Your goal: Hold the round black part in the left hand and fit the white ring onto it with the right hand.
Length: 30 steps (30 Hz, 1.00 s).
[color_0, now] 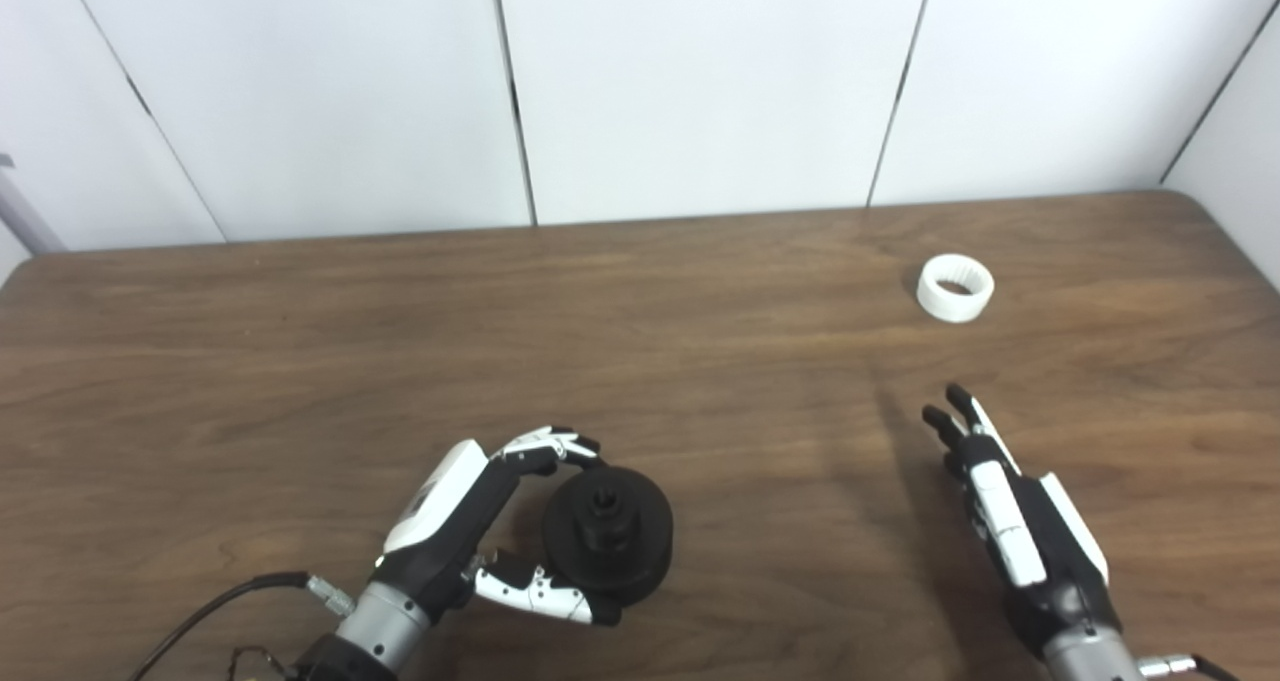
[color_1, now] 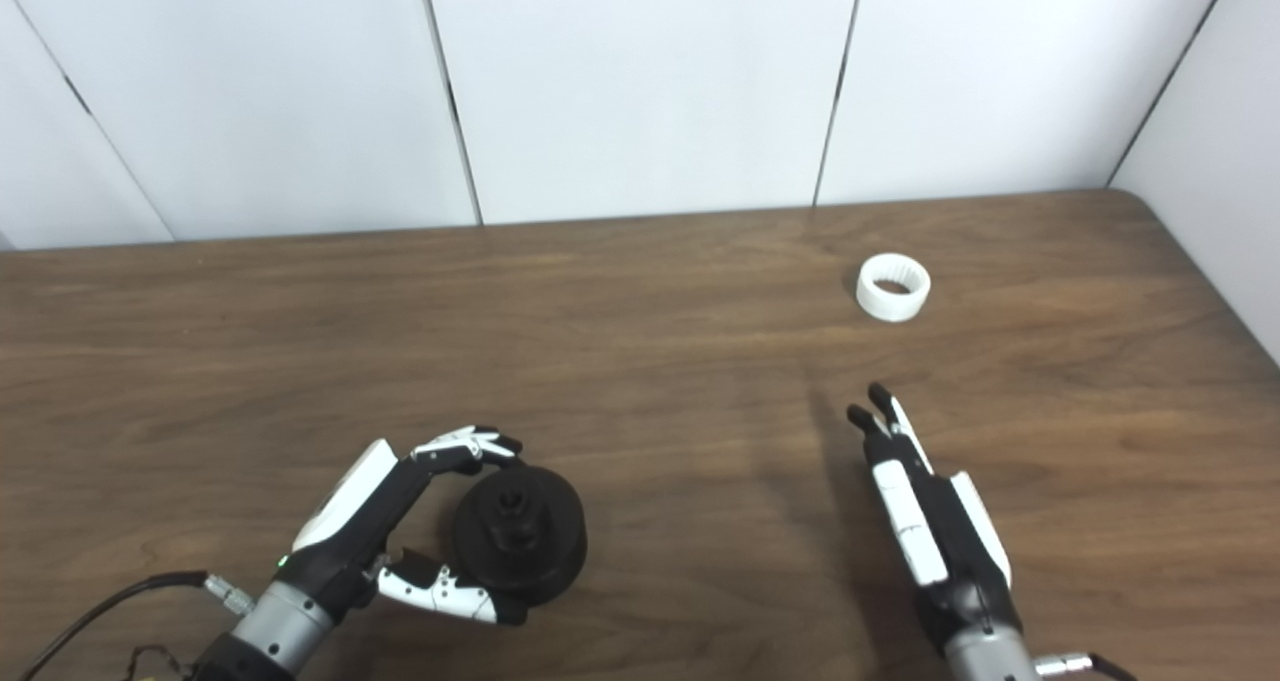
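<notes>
Down at the near edge, the left robot hand (color_0: 470,521) is curled round the round black part (color_0: 608,533), its fingers (color_0: 545,447) arched over the far rim and its thumb (color_0: 540,595) pressed against the near side, so the part sits pinched between them. The black part is a thick disc with a small raised hub at its centre, and it appears to rest on the worktop (color_0: 300,361) within that grasp, though I cannot tell for sure whether it is lifted clear. A dark cable (color_0: 215,606) trails from the left wrist toward the bottom corner.

Over on the other side, the right robot hand (color_0: 1010,521) holds nothing; its fingers (color_0: 960,411) are stretched forward and slightly apart, pointing away toward the far side of the worktop, and its shadow falls on the wood to its left.

Beyond those fingertips, well apart from them, the white ring (color_0: 956,287) lies flat on the brown wood near the far right corner, its opening facing up. It is far from the black part. Behind the worktop stand plain white wall panels (color_0: 700,81) with dark seams.
</notes>
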Each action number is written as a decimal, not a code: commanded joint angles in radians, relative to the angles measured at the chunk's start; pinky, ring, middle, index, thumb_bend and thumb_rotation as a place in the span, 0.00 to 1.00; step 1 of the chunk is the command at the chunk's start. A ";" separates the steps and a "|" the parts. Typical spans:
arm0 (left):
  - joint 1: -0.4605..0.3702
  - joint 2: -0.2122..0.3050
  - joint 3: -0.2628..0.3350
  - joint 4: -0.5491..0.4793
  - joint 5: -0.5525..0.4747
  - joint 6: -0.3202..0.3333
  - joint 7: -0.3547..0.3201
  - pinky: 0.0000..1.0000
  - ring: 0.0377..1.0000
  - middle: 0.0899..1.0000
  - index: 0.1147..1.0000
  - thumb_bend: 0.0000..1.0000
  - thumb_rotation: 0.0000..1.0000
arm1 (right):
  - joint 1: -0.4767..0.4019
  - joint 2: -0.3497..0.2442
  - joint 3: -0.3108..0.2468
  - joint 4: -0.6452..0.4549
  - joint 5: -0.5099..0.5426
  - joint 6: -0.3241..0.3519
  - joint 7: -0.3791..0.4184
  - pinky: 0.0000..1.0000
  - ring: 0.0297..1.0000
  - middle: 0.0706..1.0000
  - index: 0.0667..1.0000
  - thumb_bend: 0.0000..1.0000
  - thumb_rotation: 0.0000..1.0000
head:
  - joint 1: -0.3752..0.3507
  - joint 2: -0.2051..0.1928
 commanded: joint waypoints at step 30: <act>0.019 -0.034 -0.027 0.137 0.141 -0.091 0.018 0.94 0.93 0.83 0.42 0.52 0.06 | -0.046 0.005 -0.020 -0.092 0.015 0.067 -0.011 1.00 1.00 0.94 0.99 0.65 1.00 | 0.044 0.049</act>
